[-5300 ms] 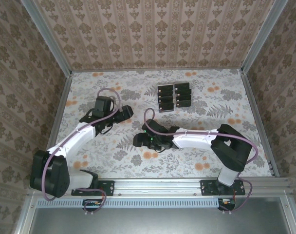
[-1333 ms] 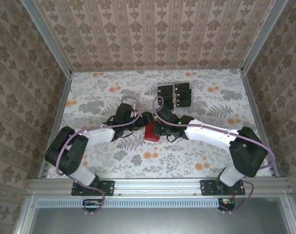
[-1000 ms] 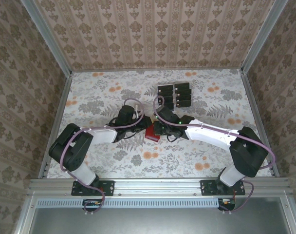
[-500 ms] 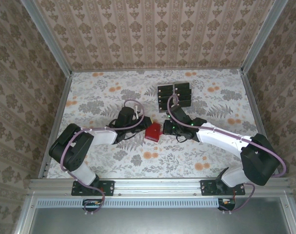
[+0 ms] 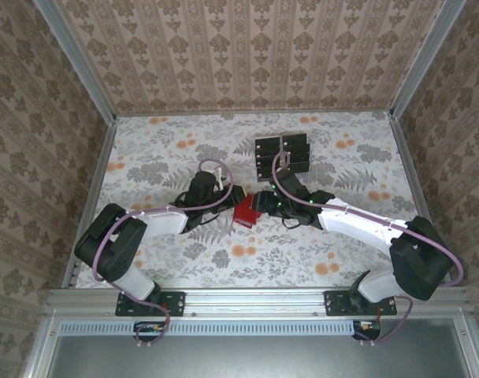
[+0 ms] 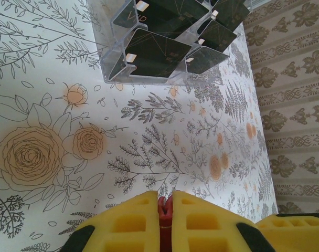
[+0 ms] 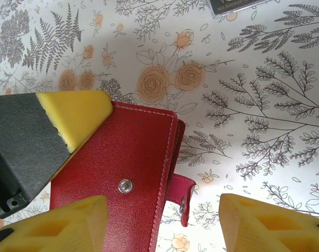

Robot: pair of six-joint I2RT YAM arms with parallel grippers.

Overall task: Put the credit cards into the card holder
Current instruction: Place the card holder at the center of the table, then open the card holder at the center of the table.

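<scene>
Counting from the left, two arms reach over the flowered table and meet near its middle, with one red wallet between their two claws.

The left claw is pinched shut on the card holder. In the left wrist view a thin red edge shows between its two yellow pads. One of those pads lies against the holder's upper left corner in the right wrist view.

The card holder is folded closed near the middle of the table. One metal stud shows on its face, and one snap tab sticks out from its right edge.

The right claw stands wide, gripping nothing. One finger is over the holder's lower left and the other is out over bare table, so the tab lies between them.

Beyond and a little to the right stands one clear stand, apart from both claws. It holds the dark cards in two columns. I make out five card faces in the left wrist view, but the frame cuts the stand off, so I cannot tell the full count.

Half a second ago the right claw sat just off the holder's right side. It now reaches over that side. The left claw's grip and the stand look unchanged
</scene>
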